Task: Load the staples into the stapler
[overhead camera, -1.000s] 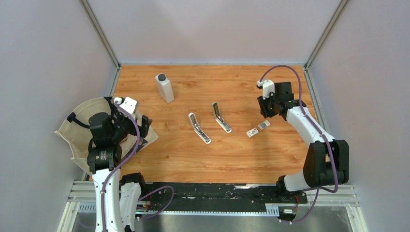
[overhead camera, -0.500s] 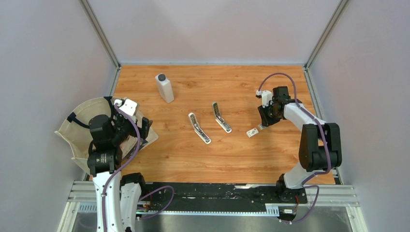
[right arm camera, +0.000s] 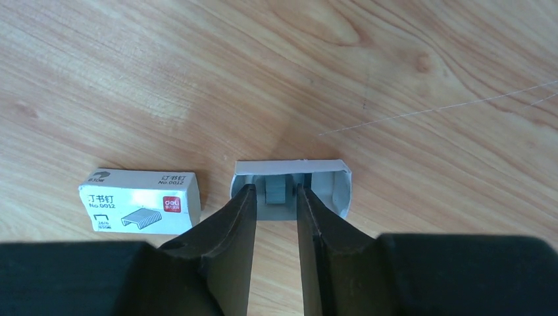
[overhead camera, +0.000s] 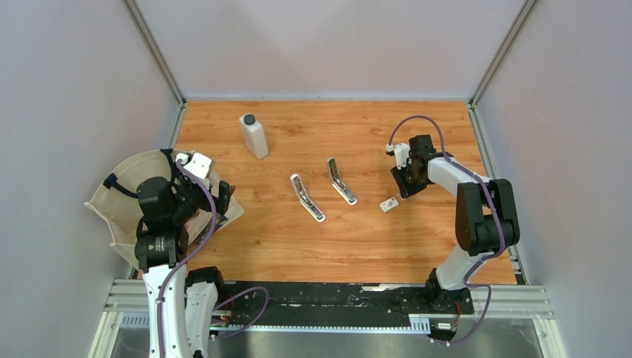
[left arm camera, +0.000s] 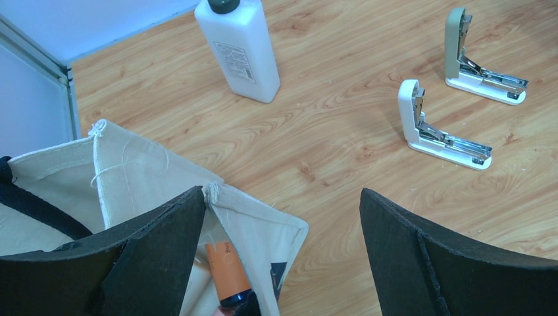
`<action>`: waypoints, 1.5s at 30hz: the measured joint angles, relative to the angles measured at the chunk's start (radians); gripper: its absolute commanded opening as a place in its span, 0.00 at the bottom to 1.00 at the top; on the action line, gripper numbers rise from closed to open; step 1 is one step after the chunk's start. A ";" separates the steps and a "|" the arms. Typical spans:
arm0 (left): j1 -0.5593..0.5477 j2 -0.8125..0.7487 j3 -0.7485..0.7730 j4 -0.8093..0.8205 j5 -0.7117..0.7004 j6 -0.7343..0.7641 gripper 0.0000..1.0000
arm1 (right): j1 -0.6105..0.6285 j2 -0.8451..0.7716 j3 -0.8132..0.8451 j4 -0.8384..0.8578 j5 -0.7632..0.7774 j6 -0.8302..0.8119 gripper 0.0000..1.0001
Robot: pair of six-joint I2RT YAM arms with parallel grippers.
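The staples box, a small white sleeve with a staples picture, lies on the wood; it also shows in the top view. Right of it lies its open pale tray with a grey strip of staples inside. My right gripper is low over the tray, its jaws a narrow gap apart on either side of the strip, with slim gaps showing. In the top view the right gripper hides the tray. Two opened staplers lie mid-table, one white and one grey-green. My left gripper is open and empty.
A white bottle stands at the back left. A cream cloth bag lies at the left edge under my left gripper, with an orange marker inside. Grey walls and metal rails close in the table.
My right gripper has come down onto the pale tray, which it now covers in the top view. The left arm has barely moved.
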 measured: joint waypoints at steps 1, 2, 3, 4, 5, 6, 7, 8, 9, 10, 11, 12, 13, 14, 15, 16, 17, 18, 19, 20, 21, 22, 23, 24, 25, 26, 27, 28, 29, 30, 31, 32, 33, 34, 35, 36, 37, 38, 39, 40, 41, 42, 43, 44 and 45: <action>0.000 0.000 0.000 0.000 0.000 0.000 0.95 | 0.005 0.006 0.001 0.002 0.008 0.000 0.32; 0.000 0.000 0.000 0.000 0.000 0.000 0.95 | 0.009 0.011 0.003 0.002 0.017 0.001 0.31; 0.000 0.000 0.000 0.000 0.000 0.000 0.95 | 0.011 0.014 0.005 0.003 0.024 0.001 0.31; 0.000 0.000 0.000 0.000 0.000 0.000 0.95 | 0.014 0.014 0.005 0.005 0.031 0.001 0.30; 0.000 0.000 0.000 0.000 0.000 0.000 0.95 | 0.014 0.014 0.005 0.006 0.035 0.001 0.29; 0.000 0.000 0.000 0.000 0.000 0.000 0.95 | 0.015 0.014 0.006 0.008 0.040 0.002 0.27; 0.000 0.000 0.000 0.000 0.000 0.000 0.95 | 0.015 0.014 0.006 0.011 0.043 0.002 0.27; 0.000 0.000 0.000 0.000 0.000 0.000 0.95 | 0.015 0.014 0.006 0.012 0.047 0.003 0.25; 0.000 0.000 0.000 0.000 0.000 0.000 0.95 | 0.015 0.014 0.006 0.013 0.050 0.004 0.25; 0.000 0.000 0.000 0.000 0.000 0.000 0.95 | 0.015 0.014 0.006 0.014 0.051 0.004 0.24; 0.000 0.000 0.000 0.000 0.000 0.000 0.95 | 0.015 0.014 0.006 0.014 0.053 0.005 0.24; 0.000 0.000 0.000 0.000 0.000 0.000 0.95 | 0.015 0.014 0.006 0.014 0.054 0.005 0.23; 0.000 0.000 0.000 0.000 0.000 0.000 0.95 | 0.015 0.014 0.006 0.015 0.055 0.005 0.22; 0.000 0.000 0.000 0.000 0.000 0.000 0.95 | 0.015 0.014 0.006 0.014 0.056 0.005 0.21; 0.000 0.000 0.000 0.000 0.000 0.000 0.95 | 0.015 0.014 0.006 0.015 0.057 0.005 0.21; 0.000 0.000 0.000 0.000 0.000 0.000 0.95 | 0.015 0.014 0.006 0.015 0.057 0.005 0.21; 0.000 0.000 0.000 0.000 0.000 0.000 0.95 | 0.015 0.014 0.006 0.015 0.057 0.005 0.21; 0.000 0.000 0.000 0.000 0.000 0.000 0.95 | 0.015 0.014 0.006 0.015 0.057 0.005 0.21; 0.000 0.000 0.000 0.000 0.000 0.000 0.95 | 0.015 0.013 0.006 0.015 0.057 0.005 0.21; 0.000 0.001 0.000 0.000 0.000 0.000 0.95 | 0.015 0.011 0.006 0.015 0.056 0.005 0.21; 0.000 0.001 0.000 0.000 0.000 0.000 0.95 | 0.015 0.008 0.006 0.015 0.056 0.005 0.21; 0.000 0.001 0.000 0.000 0.000 0.000 0.95 | 0.015 0.002 0.006 0.016 0.056 0.006 0.21; 0.000 0.001 0.000 0.000 0.000 0.000 0.95 | 0.015 -0.005 0.006 0.017 0.055 0.007 0.21; 0.000 0.001 0.000 0.000 0.000 0.000 0.95 | 0.015 -0.013 0.006 0.019 0.053 0.008 0.21; 0.000 0.001 0.000 0.000 0.000 0.000 0.95 | 0.015 -0.021 0.006 0.021 0.050 0.008 0.21; 0.000 0.001 0.000 0.000 0.000 0.000 0.95 | 0.015 -0.030 0.006 0.024 0.048 0.008 0.21; 0.000 0.001 0.000 0.000 0.000 0.000 0.95 | 0.015 -0.039 0.006 0.028 0.046 0.008 0.21; 0.000 0.002 0.000 0.000 0.000 0.000 0.95 | 0.014 -0.047 0.006 0.031 0.044 0.008 0.22; 0.000 0.002 0.000 0.000 0.000 0.000 0.95 | 0.014 -0.053 0.006 0.034 0.041 0.008 0.22; 0.000 0.002 0.000 0.001 0.000 0.000 0.95 | 0.014 -0.056 0.006 0.037 0.040 0.008 0.22; 0.000 0.003 0.000 0.001 0.000 0.000 0.95 | 0.014 -0.056 0.006 0.039 0.040 0.008 0.22; 0.000 0.003 0.000 0.001 0.000 0.000 0.95 | 0.014 -0.056 0.006 0.040 0.041 0.008 0.22; 0.000 0.003 0.000 0.001 0.000 0.000 0.95 | 0.013 -0.056 0.006 0.039 0.041 0.008 0.22; 0.000 0.003 0.000 0.001 0.000 0.000 0.95 | 0.013 -0.056 0.006 0.040 0.041 0.008 0.22; 0.000 0.003 0.000 0.001 0.000 0.000 0.95 | 0.011 -0.056 0.006 0.041 0.042 0.008 0.22; 0.000 0.003 0.000 0.001 0.000 0.000 0.95 | 0.009 -0.055 0.006 0.041 0.042 0.008 0.22; 0.000 0.003 0.000 0.002 0.000 0.000 0.95 | 0.007 -0.055 0.006 0.041 0.042 0.008 0.22; 0.000 0.003 0.000 0.001 0.000 0.000 0.95 | 0.005 -0.053 0.006 0.041 0.042 0.008 0.22; 0.000 0.003 0.000 0.001 0.000 0.000 0.95 | 0.002 -0.051 0.006 0.041 0.042 0.008 0.22; 0.000 0.003 0.000 0.001 0.000 0.000 0.95 | -0.001 -0.050 0.006 0.041 0.042 0.008 0.22; 0.000 0.003 0.000 0.002 0.000 0.000 0.95 | -0.003 -0.048 0.006 0.041 0.042 0.008 0.23; 0.000 0.003 0.000 0.001 0.000 0.000 0.95 | -0.004 -0.045 0.006 0.041 0.042 0.007 0.23; 0.000 0.003 0.000 0.001 0.000 0.000 0.95 | -0.005 -0.038 0.006 0.041 0.042 0.007 0.24; 0.000 0.003 0.000 0.001 0.000 0.000 0.95 | -0.006 -0.027 0.006 0.040 0.042 0.007 0.25; 0.000 0.003 0.000 0.001 0.000 0.000 0.95 | -0.006 -0.023 0.006 0.040 0.042 0.007 0.25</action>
